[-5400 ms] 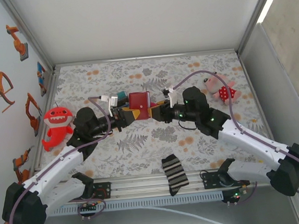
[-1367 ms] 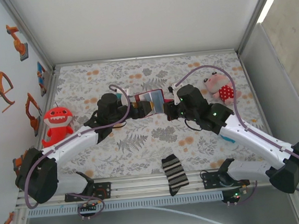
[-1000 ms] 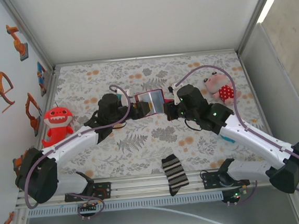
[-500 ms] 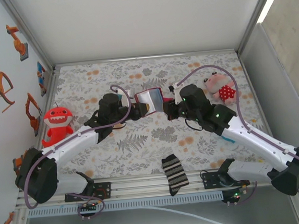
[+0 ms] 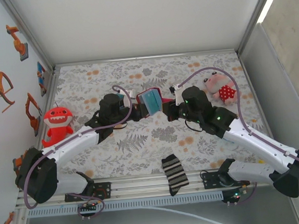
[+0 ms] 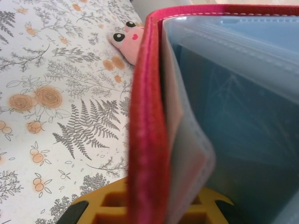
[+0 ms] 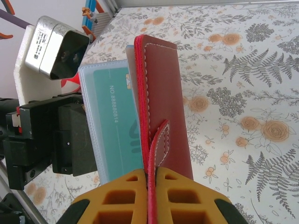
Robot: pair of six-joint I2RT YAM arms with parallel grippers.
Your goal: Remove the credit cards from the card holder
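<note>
i see the card holder [image 7: 163, 84] as matt dark-red leather-like stuff with white stitching; its pockets [image 6: 243, 70] are clear, glossy plastic; the teal card [image 7: 117, 121] looks like smooth plastic; the table cover [image 5: 142, 144] looks like matt printed cloth; the sock [image 5: 175, 173] is knitted

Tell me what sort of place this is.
Probably a lab robot test cell: white panel walls in a metal frame enclose a floral cloth, and a red plush shark lies there as a prop.
</note>
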